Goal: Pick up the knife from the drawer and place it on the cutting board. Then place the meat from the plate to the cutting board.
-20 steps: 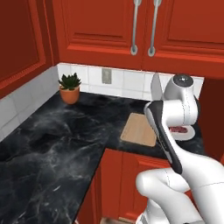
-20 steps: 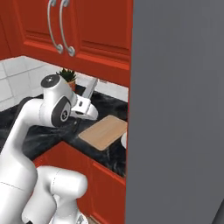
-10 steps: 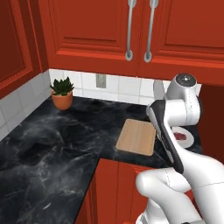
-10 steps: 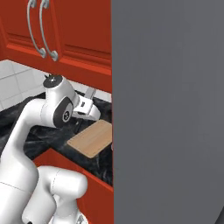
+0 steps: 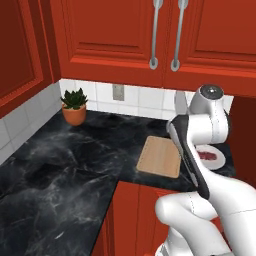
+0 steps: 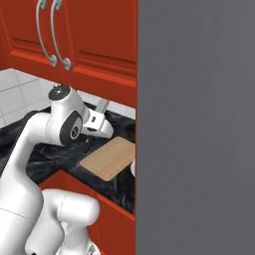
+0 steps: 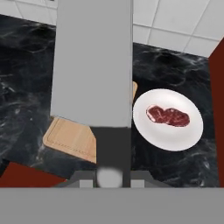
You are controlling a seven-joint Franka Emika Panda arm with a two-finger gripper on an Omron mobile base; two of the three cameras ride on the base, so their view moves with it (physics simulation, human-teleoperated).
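Tool [image 7: 109,177]: narrowly closed on the black handle of the knife [image 7: 92,61], held in the air above the cutting board [image 7: 72,138]. Finger tips visible on either side of the handle in the hand view; in the right base view the tool [image 6: 99,127] sits at the end of the white arm, with the blade rising from it.

Knife: broad, flat, silver-grey blade, rectangular in outline, matte; short black handle. Long axis runs away from the tool, blade end pointing toward the tiled wall [image 7: 175,17] in the hand view. In the left base view the blade [image 5: 180,102] stands roughly upright behind the arm, above the far right corner of the cutting board [image 5: 160,156].

Cutting board: flat, light tan wood, rectangular with rounded corners, a shallow groove near its edge. Lies on the desk [image 5: 75,155] near the front edge, partly covered by the knife in the hand view.

Plate [image 7: 168,120]: small, round, white, smooth. Just right of the cutting board on the desk; whether they touch cannot be told.

Meat [image 7: 168,116]: small reddish slab with pale streaks, irregular outline, lying near the middle of the plate.

Desk: black marbled stone with white veins, glossy.

Potted plant [image 5: 74,106]: green spiky leaves in a terracotta pot, well left of the cutting board, by the wall.
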